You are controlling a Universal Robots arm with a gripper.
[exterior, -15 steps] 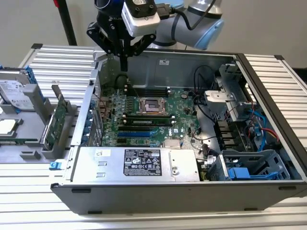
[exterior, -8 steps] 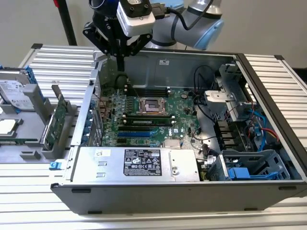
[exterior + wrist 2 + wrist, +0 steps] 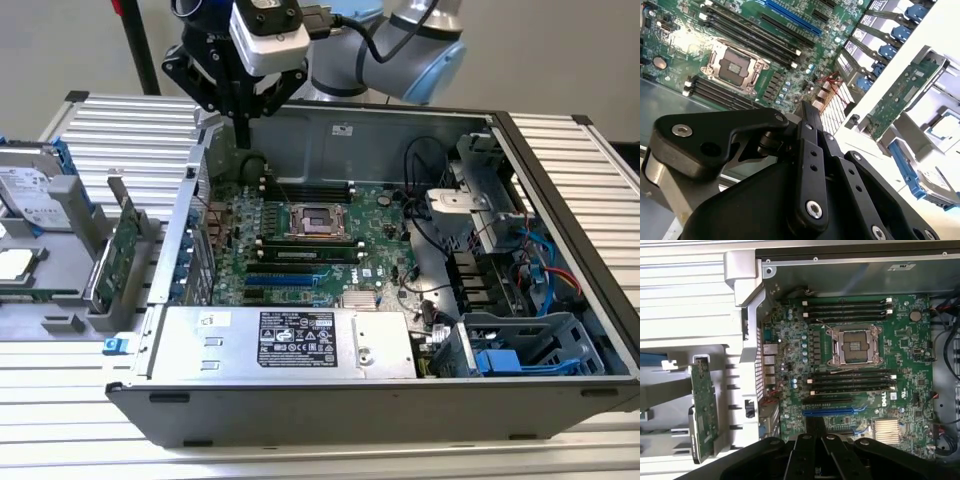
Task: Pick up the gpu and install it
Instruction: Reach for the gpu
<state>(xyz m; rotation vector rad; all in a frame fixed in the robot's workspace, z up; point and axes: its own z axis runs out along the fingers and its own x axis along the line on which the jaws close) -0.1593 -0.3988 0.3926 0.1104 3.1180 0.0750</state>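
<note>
The gripper (image 3: 243, 132) hung over the far corner of the open computer case (image 3: 330, 405), at the end of the case on the exterior view's left. Its two black fingers were pressed together with nothing between them and pointed down toward the motherboard (image 3: 385, 215) without touching it. In both wrist views the closed tips sat above the green board, near the memory slots and not far from the CPU socket (image 3: 854, 345). The gpu (image 3: 125, 245) was not in the case. It stood on edge in a grey slotted holder (image 3: 70, 322) just outside the case's slotted end wall, on the exterior view's left. It was untouched, and that wall lay between it and the gripper. The card's long axis ran roughly parallel to the end wall, from the far side of the case toward the near side. Its thin top edge faced upward, so the first wrist view (image 3: 702, 410) showed it as a narrow green strip beside the case. By my judgement the card lay sideways from the gripper, out over the wall, lower down, and somewhat toward the case's near side. The closed fingers would need to spread and line up across the card's thin edge before any grasp could be made. A silver hard drive (image 3: 30, 190) lay farther out from the case, beyond the holder, and was not involved.
</note>
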